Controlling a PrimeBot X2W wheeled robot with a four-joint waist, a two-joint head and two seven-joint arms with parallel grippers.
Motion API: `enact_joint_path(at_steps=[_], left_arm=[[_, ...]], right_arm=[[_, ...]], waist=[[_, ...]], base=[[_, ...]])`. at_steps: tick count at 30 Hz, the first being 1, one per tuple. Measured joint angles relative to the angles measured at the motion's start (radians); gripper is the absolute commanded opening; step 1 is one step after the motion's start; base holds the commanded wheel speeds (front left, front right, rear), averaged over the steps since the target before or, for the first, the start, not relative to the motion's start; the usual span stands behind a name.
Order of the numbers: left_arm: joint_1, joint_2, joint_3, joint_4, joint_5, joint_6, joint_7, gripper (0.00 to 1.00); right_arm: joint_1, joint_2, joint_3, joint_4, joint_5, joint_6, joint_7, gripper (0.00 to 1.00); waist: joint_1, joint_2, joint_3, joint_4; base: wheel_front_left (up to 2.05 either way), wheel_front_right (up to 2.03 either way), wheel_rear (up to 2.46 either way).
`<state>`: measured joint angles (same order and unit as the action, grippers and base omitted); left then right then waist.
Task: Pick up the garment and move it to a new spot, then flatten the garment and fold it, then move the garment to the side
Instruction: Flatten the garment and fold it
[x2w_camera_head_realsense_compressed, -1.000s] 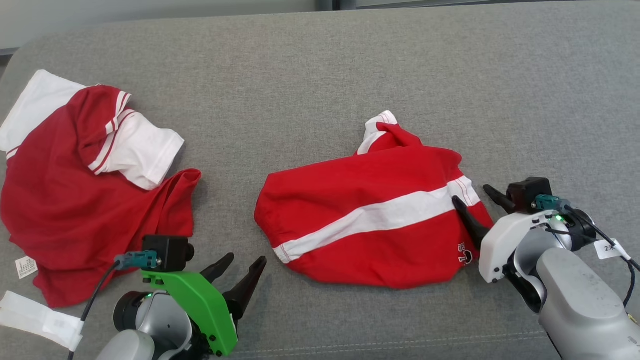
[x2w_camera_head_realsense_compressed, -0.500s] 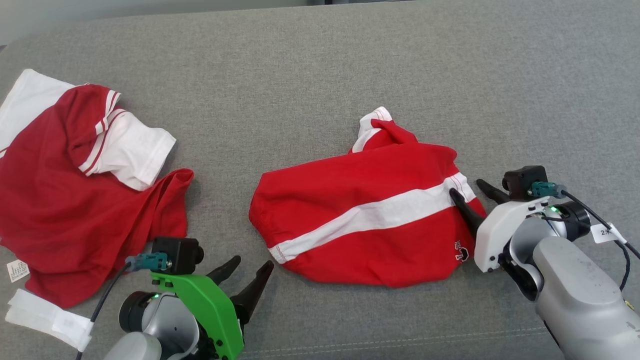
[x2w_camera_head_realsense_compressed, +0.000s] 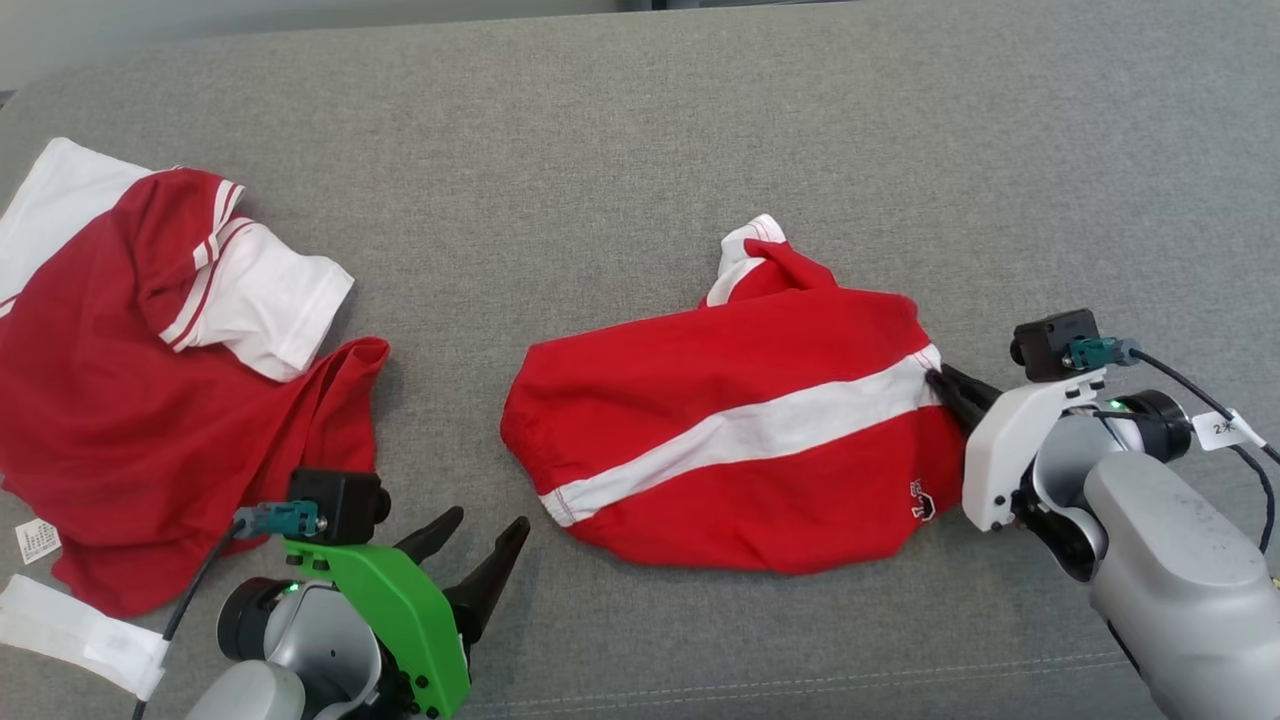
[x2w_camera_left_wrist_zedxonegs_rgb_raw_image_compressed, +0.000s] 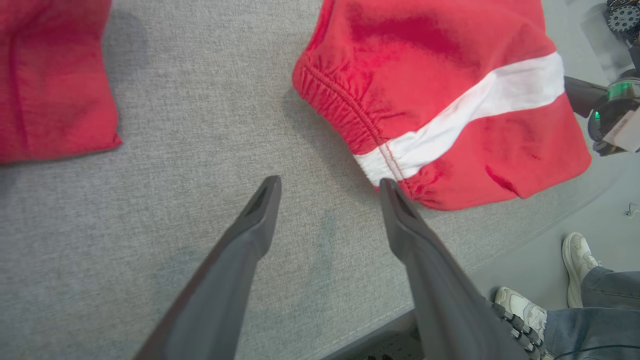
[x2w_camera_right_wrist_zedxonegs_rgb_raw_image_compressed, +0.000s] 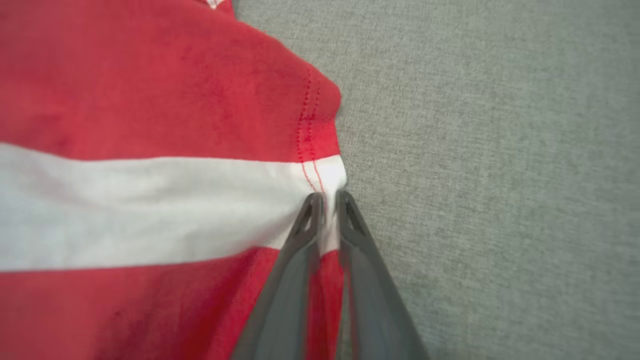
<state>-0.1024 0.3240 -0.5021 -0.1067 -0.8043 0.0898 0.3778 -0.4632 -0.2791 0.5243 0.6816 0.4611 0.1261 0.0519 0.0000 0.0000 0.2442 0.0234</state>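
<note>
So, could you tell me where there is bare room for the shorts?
Free: the far strip behind shirt and shorts, and the gap between them. Crowded: the left end under the shirt, near edge by the left gripper.

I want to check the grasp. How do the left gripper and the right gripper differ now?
The left gripper is open; the right gripper is shut on the striped garment, at the end of its white stripe. The left gripper holds nothing, over the grey surface near the garment's gathered end; the right one is at the opposite end. The left has a green bracket, the right a white bracket. Both have dark fingers.
</note>
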Motion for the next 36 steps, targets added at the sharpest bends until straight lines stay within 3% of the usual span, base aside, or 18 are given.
enact_joint_path(at_steps=[3, 21, 29, 36], left_arm=[[0.000, 0.003, 0.001, -0.001, 0.000, 0.000, 0.002, 1.00], [-0.028, -0.003, -0.009, -0.024, -0.016, 0.000, 0.058, 1.00], [-0.026, -0.081, 0.000, 0.037, -0.111, 0.007, 0.083, 1.00], [-0.030, -0.082, 0.006, 0.072, -0.106, 0.009, 0.092, 1.00]], right_arm=[[-0.004, -0.012, 0.007, 0.002, 0.022, 0.000, 0.020, 0.00], [-0.038, -0.055, 0.086, -0.048, 0.095, 0.000, 0.069, 0.00], [-0.046, -0.071, 0.112, -0.074, 0.113, 0.000, 0.072, 0.00], [-0.063, -0.084, 0.129, -0.090, 0.132, 0.000, 0.074, 0.00]], waist=[[0.0000, 0.0000, -0.001, -0.003], [0.0000, 0.0000, -0.003, -0.015], [0.0000, 0.0000, 0.001, -0.031], [0.0000, 0.0000, 0.010, -0.043]], base=[[0.00, 0.00, 0.00], [0.00, 0.00, 0.00], [0.00, 0.00, 0.00], [0.00, 0.00, 0.00]])
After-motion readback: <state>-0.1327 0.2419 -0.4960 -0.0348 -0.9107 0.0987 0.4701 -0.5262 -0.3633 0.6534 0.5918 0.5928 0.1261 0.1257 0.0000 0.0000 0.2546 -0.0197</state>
